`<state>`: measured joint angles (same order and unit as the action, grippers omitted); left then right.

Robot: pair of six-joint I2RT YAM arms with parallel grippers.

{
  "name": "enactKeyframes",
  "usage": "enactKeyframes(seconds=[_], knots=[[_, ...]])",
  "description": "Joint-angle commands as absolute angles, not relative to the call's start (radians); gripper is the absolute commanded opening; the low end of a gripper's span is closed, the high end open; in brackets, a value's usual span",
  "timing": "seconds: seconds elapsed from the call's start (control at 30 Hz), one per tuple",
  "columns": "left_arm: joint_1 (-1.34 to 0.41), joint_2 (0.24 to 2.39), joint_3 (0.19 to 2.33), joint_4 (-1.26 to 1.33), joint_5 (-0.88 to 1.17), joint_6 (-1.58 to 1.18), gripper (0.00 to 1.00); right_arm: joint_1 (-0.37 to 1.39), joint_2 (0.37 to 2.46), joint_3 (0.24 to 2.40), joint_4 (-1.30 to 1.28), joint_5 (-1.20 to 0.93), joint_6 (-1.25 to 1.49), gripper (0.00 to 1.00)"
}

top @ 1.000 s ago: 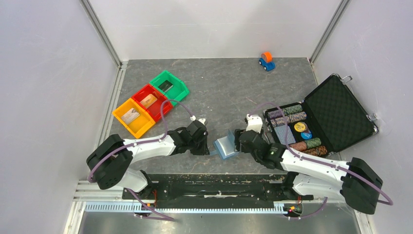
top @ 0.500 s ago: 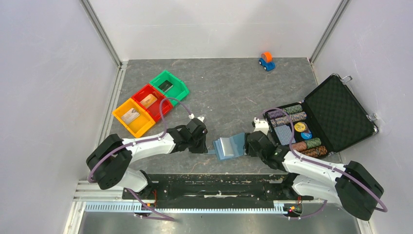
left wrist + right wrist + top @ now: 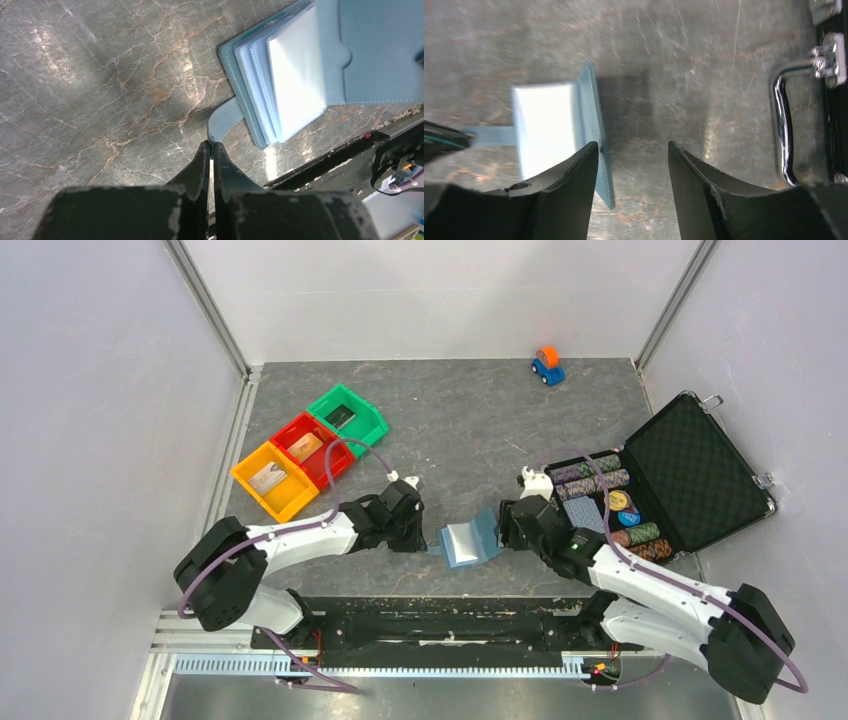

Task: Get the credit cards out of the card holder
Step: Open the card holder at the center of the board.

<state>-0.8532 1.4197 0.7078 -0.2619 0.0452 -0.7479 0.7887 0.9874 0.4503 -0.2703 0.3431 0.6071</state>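
Observation:
The slate-blue card holder (image 3: 466, 542) lies open on the table between my grippers. Its clear sleeves (image 3: 295, 75) fan out with glare on them, and I cannot tell whether they hold credit cards. My left gripper (image 3: 211, 145) is shut on the holder's strap tab (image 3: 222, 120), also seen from above (image 3: 428, 540). My right gripper (image 3: 633, 146) is open at the holder's right side (image 3: 505, 525). The raised blue cover edge (image 3: 596, 135) stands just inside its left finger. A whitish card (image 3: 267, 477) lies in the yellow bin and a tan card (image 3: 305, 447) in the red bin.
Yellow (image 3: 250, 490), red (image 3: 325, 465) and green (image 3: 365, 430) bins stand in a row at the left. An open black foam-lined case (image 3: 700, 465) with poker chips sits right of my right arm, its chrome handle (image 3: 780, 125) close by. A small toy car (image 3: 546, 364) is at the back.
The holder's cover has swung open to the right. My right gripper moved right with it and now stands open beside the raised cover. My left gripper has kept its hold on the tab.

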Motion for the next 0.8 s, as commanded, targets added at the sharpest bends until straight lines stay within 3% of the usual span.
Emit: enactKeyframes(seconds=[0.0, 0.13, 0.4, 0.77], knots=[[-0.85, 1.382, 0.743, -0.23, 0.07, -0.696, 0.02, 0.787, 0.946, 0.577, -0.328, 0.327, 0.583, 0.57], [-0.85, 1.382, 0.741, -0.224, 0.08, -0.692, 0.02, 0.788, 0.926, 0.631, -0.33, 0.284, 0.582, 0.57], [-0.85, 1.386, 0.739, -0.215, 0.089, -0.696, 0.02, 0.879, 0.935, 0.653, -0.134, 0.174, 0.586, 0.46], [-0.85, 1.382, 0.732, -0.216, 0.083, -0.703, 0.02, 1.008, 1.152, 0.628, -0.015, 0.203, 0.634, 0.48]])
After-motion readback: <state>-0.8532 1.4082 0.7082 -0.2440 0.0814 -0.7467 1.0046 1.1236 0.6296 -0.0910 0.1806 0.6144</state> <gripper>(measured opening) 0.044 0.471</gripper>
